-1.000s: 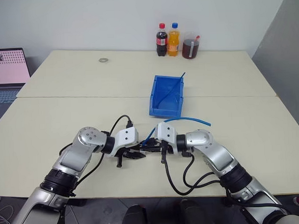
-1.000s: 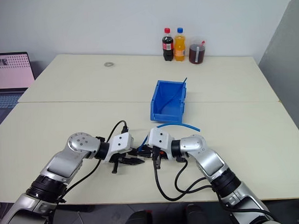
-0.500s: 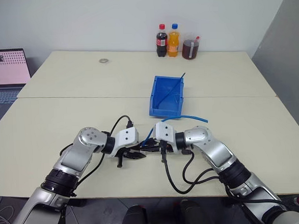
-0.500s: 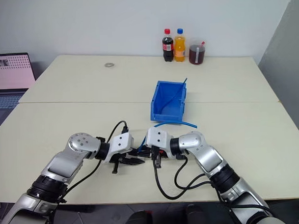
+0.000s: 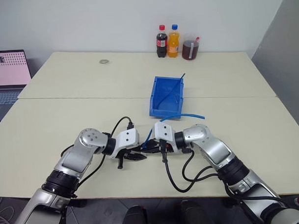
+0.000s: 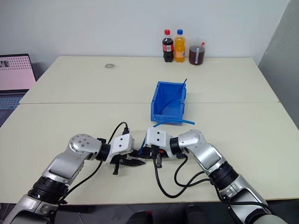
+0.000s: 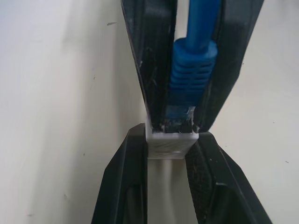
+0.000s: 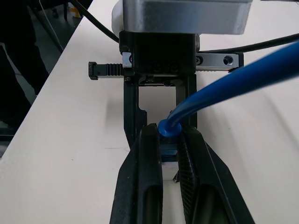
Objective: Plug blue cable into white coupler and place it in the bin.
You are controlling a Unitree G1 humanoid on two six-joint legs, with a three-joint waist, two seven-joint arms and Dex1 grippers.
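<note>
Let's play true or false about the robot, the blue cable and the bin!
1. The left gripper holds the white coupler. True.
2. The right gripper is shut on the blue cable. True.
3. The cable's plug lies in the bin. False: its tip is at the coupler, between the grippers.
4. The coupler rests alone on the table. False: the left fingers pinch it.
5. Two bottles stand beyond the bin. True.
</note>
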